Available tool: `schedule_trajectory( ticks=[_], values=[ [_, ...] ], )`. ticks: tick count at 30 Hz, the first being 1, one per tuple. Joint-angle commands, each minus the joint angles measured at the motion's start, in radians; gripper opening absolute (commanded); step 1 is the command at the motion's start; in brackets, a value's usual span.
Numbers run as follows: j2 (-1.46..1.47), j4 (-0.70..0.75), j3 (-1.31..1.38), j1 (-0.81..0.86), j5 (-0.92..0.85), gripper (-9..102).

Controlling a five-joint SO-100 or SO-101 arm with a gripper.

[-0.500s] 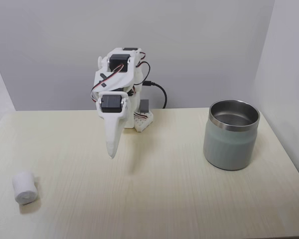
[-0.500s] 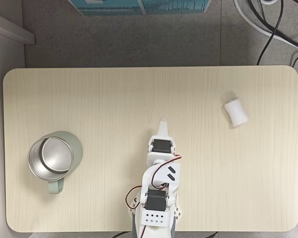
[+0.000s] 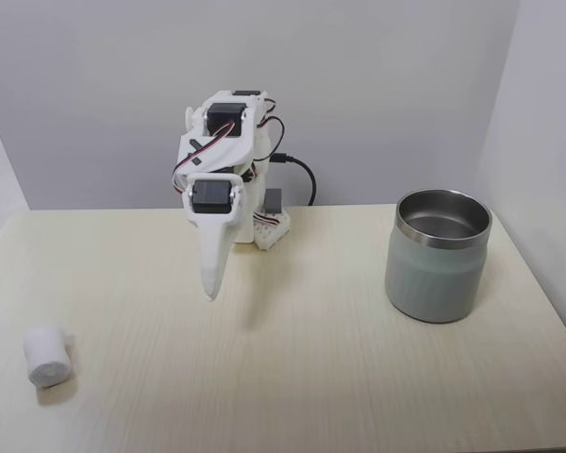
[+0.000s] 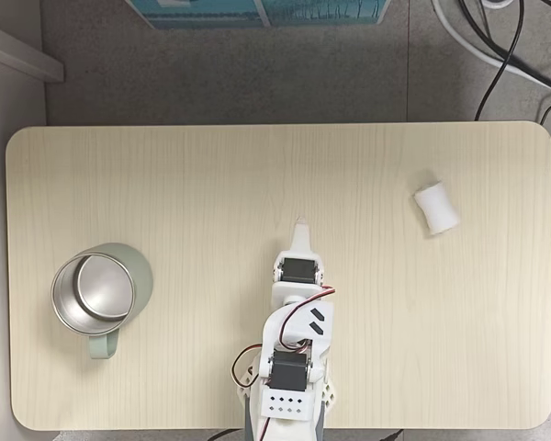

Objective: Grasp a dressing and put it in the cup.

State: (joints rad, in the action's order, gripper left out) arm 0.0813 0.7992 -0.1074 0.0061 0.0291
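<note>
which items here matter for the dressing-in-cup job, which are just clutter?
Job:
dressing, lying on its side on the table
cup, upright
gripper, above the table, holding nothing

Clutter:
black cables on the floor
blue box beyond the table edge

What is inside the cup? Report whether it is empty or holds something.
Empty. In a fixed view from above, the cup shows only its bare steel bottom, and the dressing lies on the table, far off.
</note>
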Motion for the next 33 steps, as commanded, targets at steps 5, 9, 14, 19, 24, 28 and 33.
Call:
schedule_trajectory(
  ticks=[5,9,14,19,24,28,33],
  values=[
    [0.005,-0.012,-0.017,-0.02,-0.026,0],
    [0.006,0.026,-0.109,0.003,-0.014,0],
    [0.005,0.112,-0.278,0.006,-0.021,0],
    [-0.146,0.183,-0.531,0.034,-0.048,0],
    [-0.414,0.276,-0.811,0.08,-0.023,0],
    [-0.558,0.336,-0.962,0.144,0.017,1],
    [-0.778,0.442,-1.126,0.242,0.107,6]
  ],
)
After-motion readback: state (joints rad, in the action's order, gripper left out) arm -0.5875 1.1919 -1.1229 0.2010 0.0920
